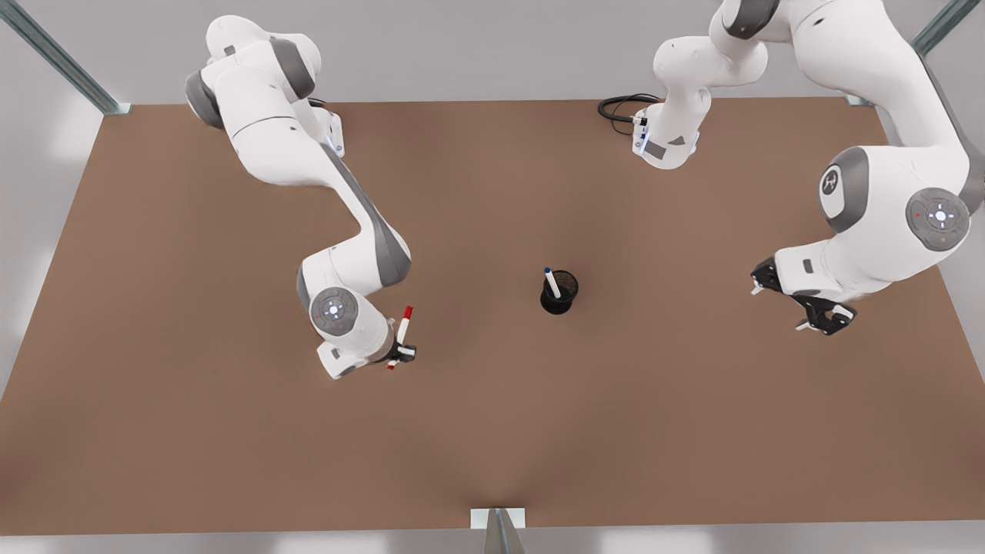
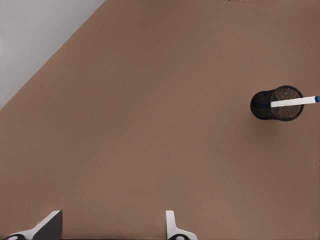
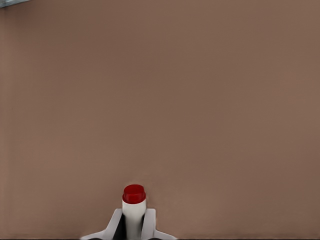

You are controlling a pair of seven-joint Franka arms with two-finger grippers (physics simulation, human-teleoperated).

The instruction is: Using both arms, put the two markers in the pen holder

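The right gripper, on the front view's left, has its jaws clamped on the barrel of the red-capped marker, holding it clear of the brown desk and well apart from the pen holder, probably so it can be carried over and dropped in upright. The blue-capped marker already leans inside that black mesh cup near the desk's middle. The left gripper, on the front view's right, waits with jaws wide and empty, well apart from the holder.
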